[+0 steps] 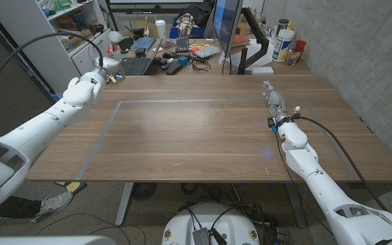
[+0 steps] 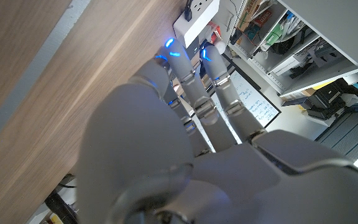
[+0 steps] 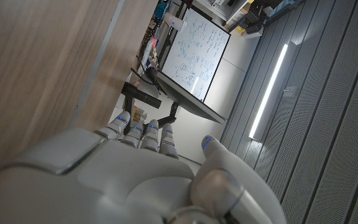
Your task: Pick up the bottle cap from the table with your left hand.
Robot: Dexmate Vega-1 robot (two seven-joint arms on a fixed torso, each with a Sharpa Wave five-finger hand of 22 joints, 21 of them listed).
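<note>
My left hand [image 1: 86,88] hovers at the far left corner of the wooden table [image 1: 203,139], its fingers [image 2: 188,81] held close together and reaching toward the table's back edge. Its palm side and thumb are hidden, so I cannot tell whether anything is held in it. My right hand [image 1: 275,102] stands on the right side of the table, fingers [image 3: 143,132] stretched out side by side toward the back, thumb apart, nothing in it.
A pale taped rectangle [image 1: 114,112] marks the table top. Behind the back edge stand a monitor [image 1: 224,27], a keyboard [image 1: 136,65], bottles [image 1: 284,44] and desk clutter. A white power strip [image 2: 194,18] lies just past my left fingertips. A concrete wall lines the right.
</note>
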